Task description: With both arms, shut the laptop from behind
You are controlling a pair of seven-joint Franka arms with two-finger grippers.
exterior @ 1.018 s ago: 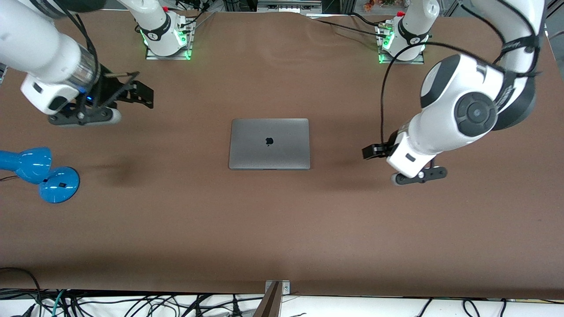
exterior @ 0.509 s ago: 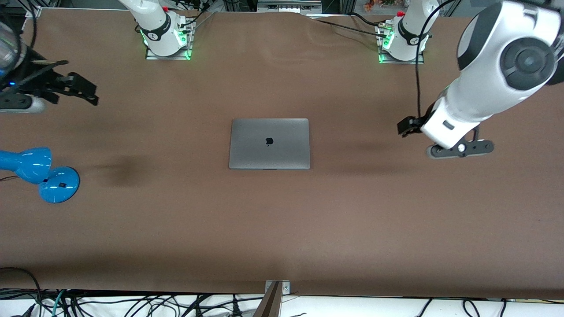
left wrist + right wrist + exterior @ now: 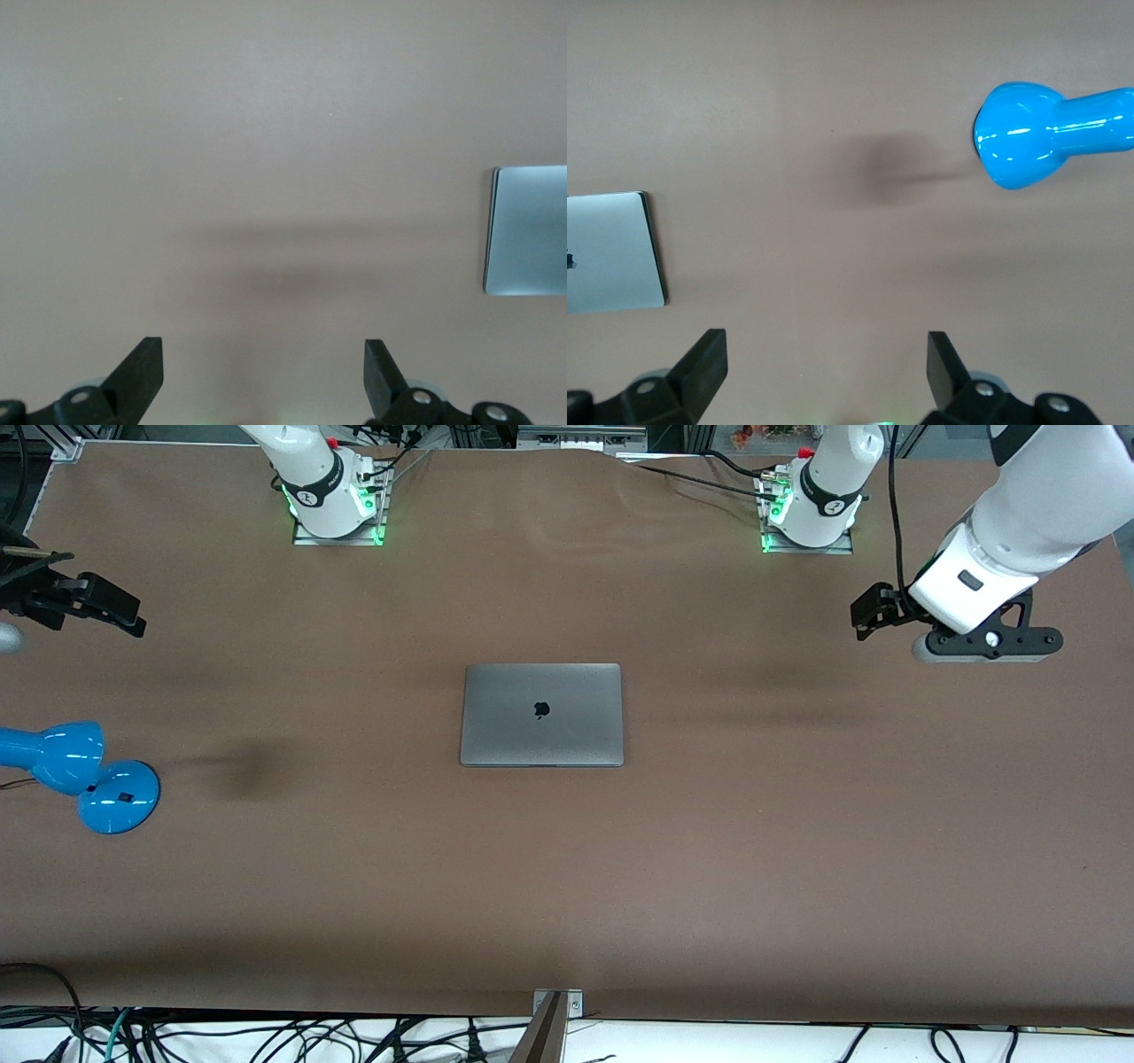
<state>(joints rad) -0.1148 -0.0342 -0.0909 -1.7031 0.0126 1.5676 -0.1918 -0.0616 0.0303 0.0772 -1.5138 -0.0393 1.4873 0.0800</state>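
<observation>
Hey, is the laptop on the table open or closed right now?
Closed. The laptop lies flat, lid down, logo facing up; no keyboard or screen shows. Both pincers hover apart from it.

Open tabletop [image 3: 567, 886] surrounds the shut laptop [image 3: 541, 714]; blue lamp [image 3: 80, 775] sits well apart.

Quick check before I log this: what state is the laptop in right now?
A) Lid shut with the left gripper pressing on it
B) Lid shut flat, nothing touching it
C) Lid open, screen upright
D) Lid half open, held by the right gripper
B: the laptop lies flat with its logo up, while the left gripper and right gripper hang open over bare table near the ends.
</observation>
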